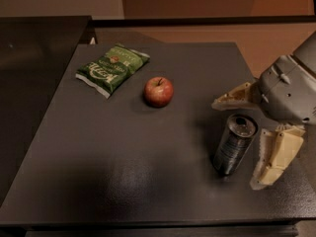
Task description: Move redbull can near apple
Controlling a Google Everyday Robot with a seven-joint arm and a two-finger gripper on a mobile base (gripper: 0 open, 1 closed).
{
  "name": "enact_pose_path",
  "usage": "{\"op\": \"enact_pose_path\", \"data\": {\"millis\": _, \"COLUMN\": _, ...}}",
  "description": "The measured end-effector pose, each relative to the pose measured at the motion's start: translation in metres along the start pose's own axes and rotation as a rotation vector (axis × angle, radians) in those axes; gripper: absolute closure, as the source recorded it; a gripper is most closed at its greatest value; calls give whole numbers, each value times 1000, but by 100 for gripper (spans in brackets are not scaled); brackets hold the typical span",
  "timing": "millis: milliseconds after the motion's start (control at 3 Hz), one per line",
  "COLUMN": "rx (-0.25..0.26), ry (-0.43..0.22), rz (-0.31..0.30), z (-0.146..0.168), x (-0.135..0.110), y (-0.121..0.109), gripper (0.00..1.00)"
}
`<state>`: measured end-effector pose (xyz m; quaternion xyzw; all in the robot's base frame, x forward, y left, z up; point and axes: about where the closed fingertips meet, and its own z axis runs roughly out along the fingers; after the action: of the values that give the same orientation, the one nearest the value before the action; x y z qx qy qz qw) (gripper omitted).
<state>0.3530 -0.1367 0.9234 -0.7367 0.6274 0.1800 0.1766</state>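
The redbull can [234, 145] stands upright on the dark table [123, 157] at the right, slim and silvery-grey with dark bands. The apple [158, 91], small and red, sits near the table's middle, well to the can's upper left. My gripper [239, 144] comes in from the right edge and is open. One cream finger [236, 97] is just behind the can's top, the other finger [272, 157] is to the can's right front. The can stands between them; I cannot tell if either finger touches it.
A flat green chip bag [112, 68] lies at the back left of the table, left of the apple. The table's right edge runs just under my gripper. A darker surface [29, 73] adjoins on the left.
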Motion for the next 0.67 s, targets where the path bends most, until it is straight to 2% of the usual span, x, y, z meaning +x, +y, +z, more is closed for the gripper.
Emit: {"op": "enact_pose_path", "data": {"millis": 667, "rx": 32, "ry": -22, "rz": 3, "z": -7, "x": -7, "y": -2, "gripper": 64}}
